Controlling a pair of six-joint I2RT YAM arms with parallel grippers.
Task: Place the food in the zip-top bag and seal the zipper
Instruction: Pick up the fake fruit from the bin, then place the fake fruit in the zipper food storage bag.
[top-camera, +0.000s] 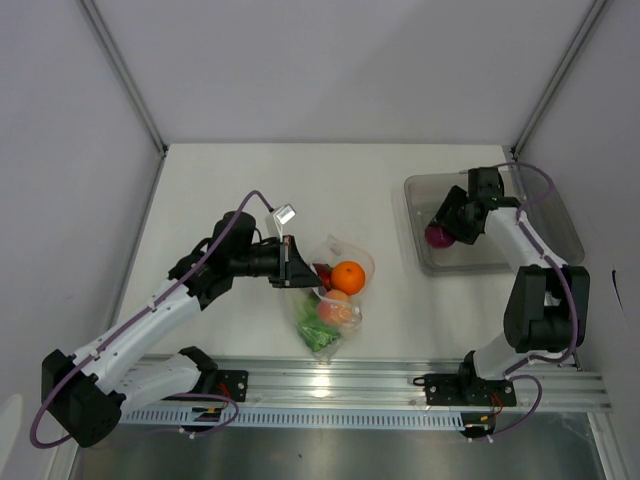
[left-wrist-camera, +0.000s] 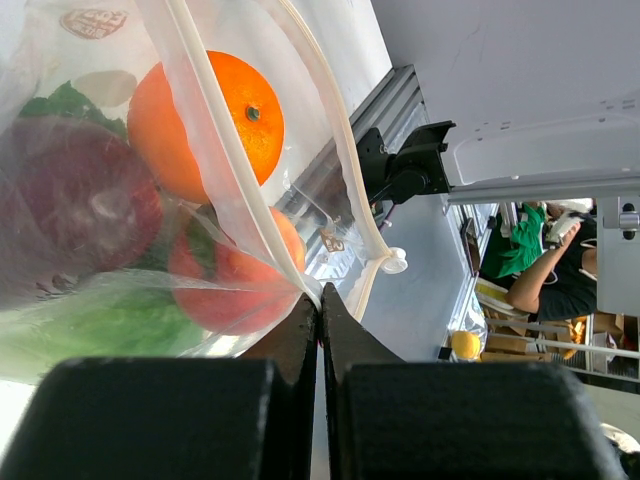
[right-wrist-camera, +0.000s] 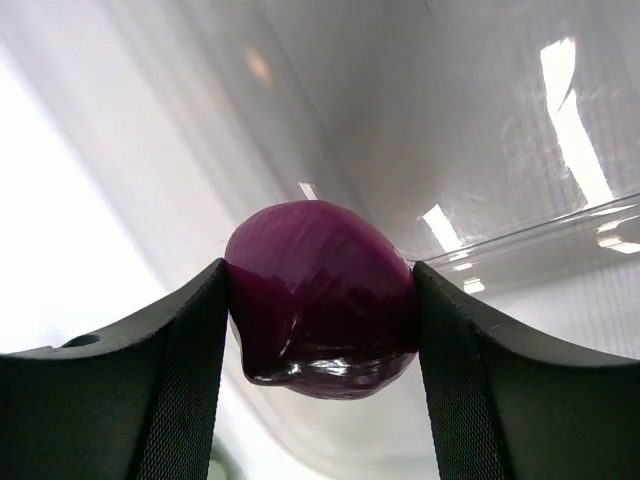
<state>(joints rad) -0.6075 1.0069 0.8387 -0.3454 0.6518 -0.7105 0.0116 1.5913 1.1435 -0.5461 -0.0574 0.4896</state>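
Over at the tray (top-camera: 425, 195), three o'clock, right fingers (right-wrist-camera: 180, 390) clamp the purple onion (right-wrist-camera: 320, 300); the zip-top bag (top-camera: 350, 248), pinched by left fingers (left-wrist-camera: 285, 345), lies toward six o'clock.

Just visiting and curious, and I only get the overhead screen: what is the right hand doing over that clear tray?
Observer: Its wrist camera shows the right hand closed on a dark purple onion, one finger against each side.
Visitor: And the other one, by the bag?
Observer: The left hand is shut, pinching the zip-top bag at the zipper.
Visitor: Is the bag sealed?
Observer: No; up close the two zipper strips stand apart.
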